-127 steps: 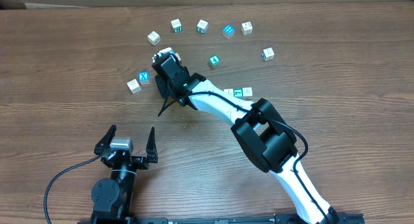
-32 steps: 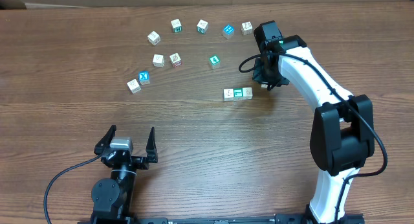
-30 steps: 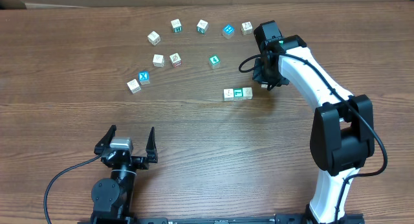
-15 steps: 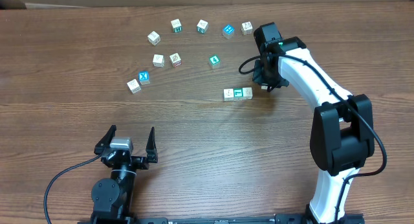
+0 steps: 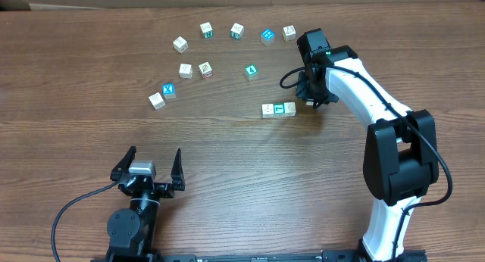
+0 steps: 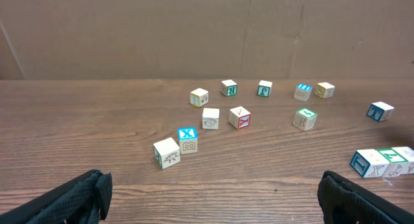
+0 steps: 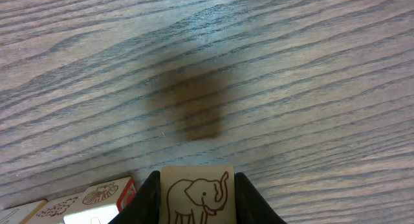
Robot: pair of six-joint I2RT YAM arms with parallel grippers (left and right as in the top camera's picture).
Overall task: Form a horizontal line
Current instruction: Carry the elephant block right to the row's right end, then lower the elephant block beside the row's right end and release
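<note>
The horizontal line [image 5: 278,109] is a row of three touching cubes, the middle one teal-faced; it also shows at the right edge of the left wrist view [image 6: 381,162] and at the bottom left of the right wrist view [image 7: 84,201]. My right gripper [image 5: 311,101] hangs just right of the row's right end. It is shut on an elephant cube [image 7: 196,195], held above the wood with its shadow below. My left gripper [image 6: 210,198] is open and empty near the front edge, far from the cubes.
Loose cubes lie scattered at the back: a row along the far edge [image 5: 236,30], a teal cube [image 5: 251,71], two whitish cubes [image 5: 195,69] and a pair with a blue X [image 5: 162,95] at left. The right arm [image 5: 364,80] arcs over the right side.
Since 4.2 s ago the right arm swung from the left cubes to the row's right end, bringing one of them along. Over the last second it crept slightly lower and left.
</note>
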